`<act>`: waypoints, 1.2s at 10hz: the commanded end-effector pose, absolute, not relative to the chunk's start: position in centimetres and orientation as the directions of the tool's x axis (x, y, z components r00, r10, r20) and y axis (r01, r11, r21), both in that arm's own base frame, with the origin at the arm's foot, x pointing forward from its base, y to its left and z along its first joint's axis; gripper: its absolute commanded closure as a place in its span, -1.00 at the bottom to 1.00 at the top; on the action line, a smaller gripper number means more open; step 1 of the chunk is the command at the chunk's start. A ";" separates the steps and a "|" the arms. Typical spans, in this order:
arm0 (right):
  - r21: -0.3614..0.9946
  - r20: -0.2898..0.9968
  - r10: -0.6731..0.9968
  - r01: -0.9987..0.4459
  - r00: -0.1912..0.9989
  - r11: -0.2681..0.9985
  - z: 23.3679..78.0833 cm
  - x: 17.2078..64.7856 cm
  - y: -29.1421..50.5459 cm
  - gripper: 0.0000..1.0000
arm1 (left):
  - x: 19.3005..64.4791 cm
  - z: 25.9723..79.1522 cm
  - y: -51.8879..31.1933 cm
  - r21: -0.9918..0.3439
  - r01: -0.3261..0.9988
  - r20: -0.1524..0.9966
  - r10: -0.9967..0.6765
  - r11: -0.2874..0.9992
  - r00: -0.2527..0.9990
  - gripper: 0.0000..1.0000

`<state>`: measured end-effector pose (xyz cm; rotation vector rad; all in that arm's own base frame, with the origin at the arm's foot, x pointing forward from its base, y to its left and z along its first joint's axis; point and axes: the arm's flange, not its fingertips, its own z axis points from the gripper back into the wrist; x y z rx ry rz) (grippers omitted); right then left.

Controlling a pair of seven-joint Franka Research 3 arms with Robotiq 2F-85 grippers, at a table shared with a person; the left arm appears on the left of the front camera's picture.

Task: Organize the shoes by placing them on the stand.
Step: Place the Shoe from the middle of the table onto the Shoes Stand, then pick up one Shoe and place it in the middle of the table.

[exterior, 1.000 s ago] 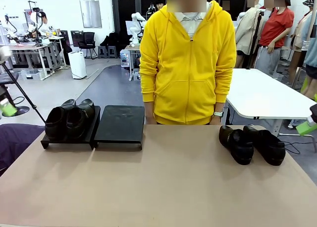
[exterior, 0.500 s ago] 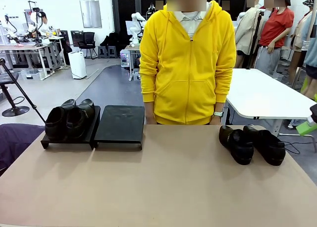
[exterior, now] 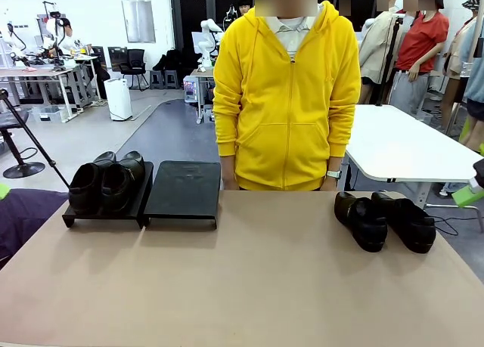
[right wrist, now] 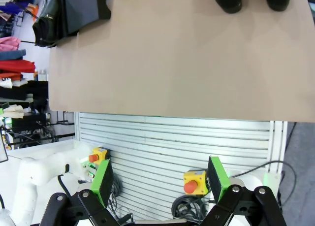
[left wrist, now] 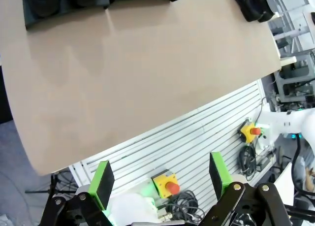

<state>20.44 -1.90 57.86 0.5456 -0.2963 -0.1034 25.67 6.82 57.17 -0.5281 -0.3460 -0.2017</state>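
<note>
Two shoes (exterior: 106,187) sit on the left panel of the stand (exterior: 184,190) (side by side, touching). Two more (exterior: 363,221) rest on the worktop (exterior: 249,279) at its right. The left jaws and right jaws both stand wide, holding nothing.

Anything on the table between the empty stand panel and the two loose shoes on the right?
No. In the front view that stretch of table is bare, from the empty panel across to the loose shoes.
</note>
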 end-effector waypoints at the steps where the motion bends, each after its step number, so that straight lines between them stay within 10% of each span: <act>1: 0.537 0.255 -0.169 0.006 0.952 0.844 58.0 20.4 -2.0 -1.00 | 25.6 57.4 7.1 -0.454 0.257 0.358 -0.089 0.853 0.930 -1.00; 8: 0.525 0.250 -0.175 0.018 0.952 0.851 57.9 20.4 -1.9 -1.00 | 25.6 57.4 7.1 -0.454 0.257 0.358 -0.089 0.853 0.930 -1.00; 12: 0.121 0.320 -0.011 -0.029 0.947 0.992 52.8 34.9 -0.5 -1.00 | 25.6 57.4 7.1 -0.454 0.257 0.358 -0.089 0.853 0.930 -1.00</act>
